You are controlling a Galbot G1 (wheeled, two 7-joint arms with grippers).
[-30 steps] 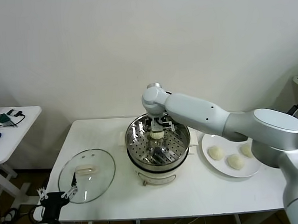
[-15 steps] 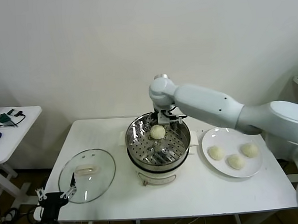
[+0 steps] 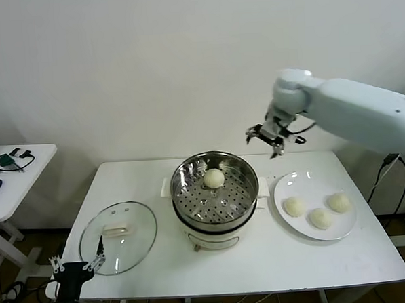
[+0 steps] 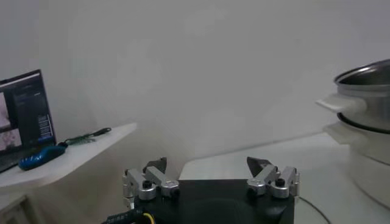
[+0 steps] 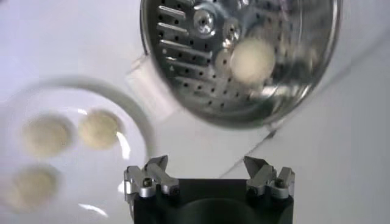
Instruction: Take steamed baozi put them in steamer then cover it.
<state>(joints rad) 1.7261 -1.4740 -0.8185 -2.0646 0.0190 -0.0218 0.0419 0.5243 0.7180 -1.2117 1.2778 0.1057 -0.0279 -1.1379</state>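
One baozi delivered, three left.
My right end effector [image 3: 270, 138] (open, empty) has lifted from the steamer [image 3: 215, 191]; plate [image 3: 314, 200] next.

The white worktop [image 3: 289, 255] carries three items. The steamer [image 3: 216, 198] stands at centre. The glass cover [image 3: 118, 237] lies flat at the near left corner. A white plate [image 3: 315, 205] sits to the right, just beside the steamer.
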